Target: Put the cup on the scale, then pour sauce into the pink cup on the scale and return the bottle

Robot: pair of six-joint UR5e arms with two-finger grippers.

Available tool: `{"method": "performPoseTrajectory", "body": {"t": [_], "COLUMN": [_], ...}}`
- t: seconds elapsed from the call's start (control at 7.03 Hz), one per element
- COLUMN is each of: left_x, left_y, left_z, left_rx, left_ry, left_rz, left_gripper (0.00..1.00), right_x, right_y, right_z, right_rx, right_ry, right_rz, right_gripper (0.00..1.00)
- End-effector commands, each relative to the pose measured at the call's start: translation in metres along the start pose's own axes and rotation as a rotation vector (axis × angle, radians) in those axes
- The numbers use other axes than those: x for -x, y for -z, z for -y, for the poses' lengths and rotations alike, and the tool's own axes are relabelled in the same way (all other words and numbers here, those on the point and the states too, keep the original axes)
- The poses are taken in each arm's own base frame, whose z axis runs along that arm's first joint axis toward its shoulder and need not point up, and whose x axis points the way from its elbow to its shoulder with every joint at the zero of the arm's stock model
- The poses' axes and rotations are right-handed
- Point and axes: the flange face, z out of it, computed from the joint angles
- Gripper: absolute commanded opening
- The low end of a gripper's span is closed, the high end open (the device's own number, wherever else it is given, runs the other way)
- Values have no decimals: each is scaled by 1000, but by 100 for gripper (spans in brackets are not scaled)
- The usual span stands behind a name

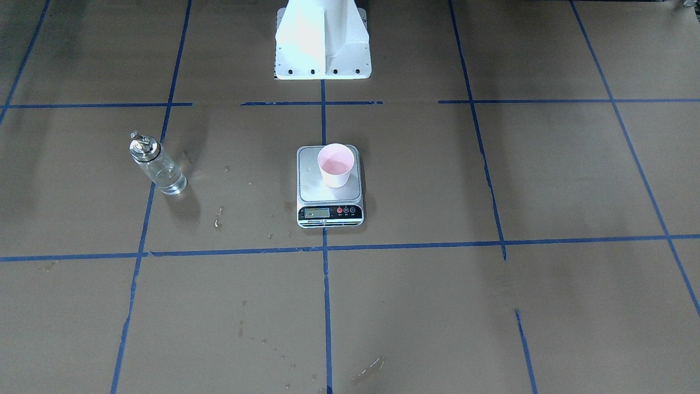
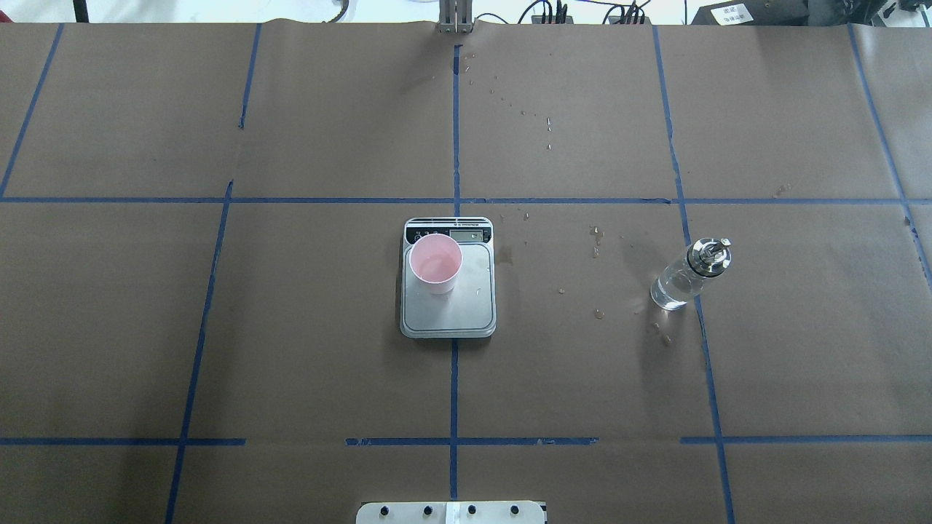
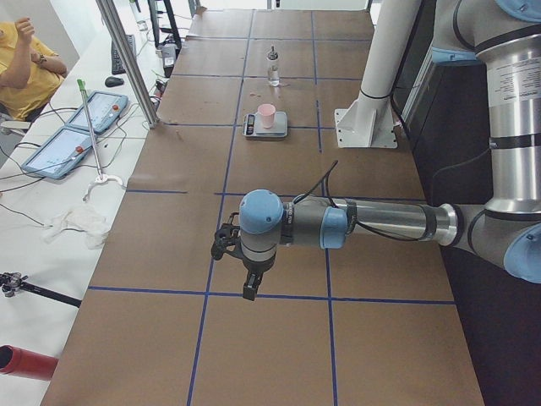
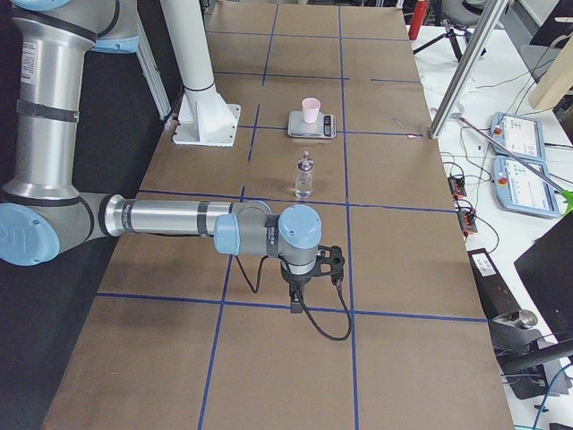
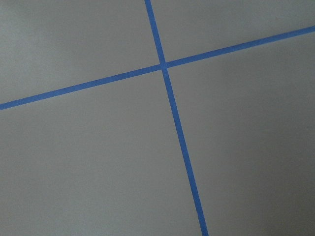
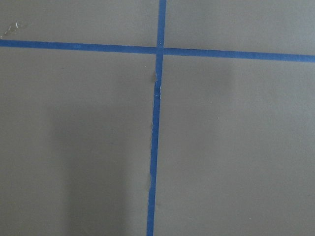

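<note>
A: Where's cup (image 2: 435, 263)?
B: On scale (image 2: 466, 309) for weighing. The bottle (image 2: 688, 276) is upright on bench (image 2: 291, 327). Both well apart from left claw (image 3: 248, 292) & right claw (image 4: 295, 305).
A: Claws apart/together?
B: Can't tell, side views only.

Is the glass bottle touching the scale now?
Apart. In the overhead view the bottle stands well to the right of the scale, a wide gap between them.

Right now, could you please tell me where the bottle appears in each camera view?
Front-facing: bottle left of centre, left of the scale.
Overhead: bottle right of the scale.
Exterior left: bottle at top, beyond the scale.
Exterior right: bottle centre, nearer than the scale.
Both wrist views: not in view.
Shared landmark: the scale.
</note>
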Motion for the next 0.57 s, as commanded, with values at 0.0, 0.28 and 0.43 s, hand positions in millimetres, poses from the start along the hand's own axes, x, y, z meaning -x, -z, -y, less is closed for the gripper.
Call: {"method": "performPoseTrajectory", "body": {"t": [0.0, 0.28, 0.43], "left_x": [2, 2, 2], "left_y": [-2, -3, -3], "left_z": [-1, -1, -1], "left_rx": [4, 5, 5], "left_ry": [4, 5, 6], "left_rz": [-1, -1, -1], "left_gripper": [100, 100, 100], "right_x": [0, 1, 1], "right_y": [0, 1, 1], "right_z": [0, 1, 1], "right_rx": [-1, -8, -10], "right_ry": [0, 8, 9], "right_rz": [0, 0, 0], "right_gripper": [100, 100, 100]}}
